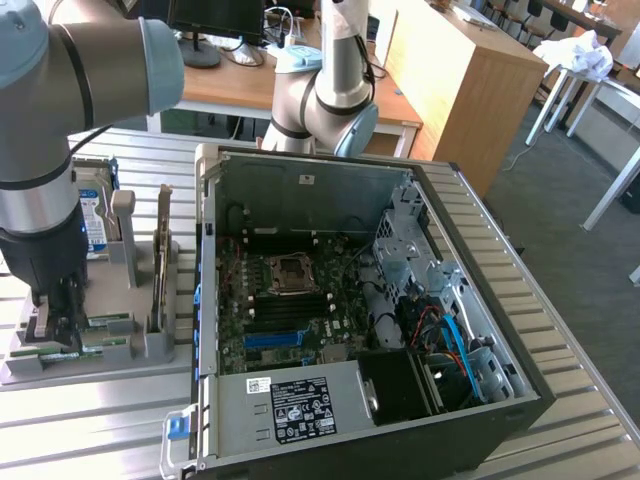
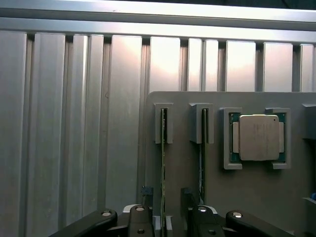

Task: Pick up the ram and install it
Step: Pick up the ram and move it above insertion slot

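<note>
Nearby: processor chip (image 2: 256, 137) beside ram (image 2: 163, 165); end effector (image 2: 166, 198) astride.

UR arm (image 1: 335, 90) comes up fr. its base behind the ram (image 2: 163, 163) & reaches over it. wrist (image 1: 40, 190) vertical, pointing straight down above the ram. gripper (image 1: 52, 312) low over the ram, jaws apart, fingers (image 2: 146, 192) either side of its top edge w/ gaps, no contact.
</note>
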`<action>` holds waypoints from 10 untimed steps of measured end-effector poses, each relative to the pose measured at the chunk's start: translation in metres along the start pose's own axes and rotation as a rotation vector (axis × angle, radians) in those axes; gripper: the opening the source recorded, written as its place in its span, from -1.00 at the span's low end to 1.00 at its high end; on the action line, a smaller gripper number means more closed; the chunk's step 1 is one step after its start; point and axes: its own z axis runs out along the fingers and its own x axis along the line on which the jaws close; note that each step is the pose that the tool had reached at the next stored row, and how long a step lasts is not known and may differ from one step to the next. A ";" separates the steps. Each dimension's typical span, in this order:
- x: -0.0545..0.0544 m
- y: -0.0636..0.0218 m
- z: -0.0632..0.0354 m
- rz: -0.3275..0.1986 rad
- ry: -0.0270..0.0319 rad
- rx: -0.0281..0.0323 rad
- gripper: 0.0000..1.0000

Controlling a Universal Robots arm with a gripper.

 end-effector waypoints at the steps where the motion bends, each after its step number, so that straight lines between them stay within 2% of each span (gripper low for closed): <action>1: 0.000 0.0000 0.0007 0.000 0.0001 0.0001 -0.29; 6: 0.000 -0.0002 0.0014 0.000 0.0000 0.0006 -0.29; 10: 0.001 -0.0040 0.0015 0.000 -0.0001 0.0007 -0.29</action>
